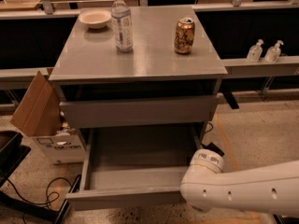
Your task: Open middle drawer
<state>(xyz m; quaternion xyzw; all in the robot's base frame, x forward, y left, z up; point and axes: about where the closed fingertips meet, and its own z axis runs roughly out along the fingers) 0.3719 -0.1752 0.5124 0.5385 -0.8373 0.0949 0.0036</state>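
Note:
The middle drawer (140, 155) of the grey cabinet (140, 55) stands pulled far out, showing its bare grey inside. Its plain front panel (121, 199) is near the bottom of the camera view. The uppermost drawer (140, 110) above it is only slightly out. The lowest drawer is hidden beneath. My white arm (243, 188) reaches in from the lower right, and its rounded end covers the open drawer's front right corner. My gripper itself is out of sight, beyond or behind that end of the arm.
On the cabinet top stand a water bottle (122, 22), a gold can (184, 35) and a white bowl (95, 18). An open cardboard box (39, 115) sits left of the cabinet, with cables (35, 197) on the floor. Two pump bottles (264, 51) stand on the right ledge.

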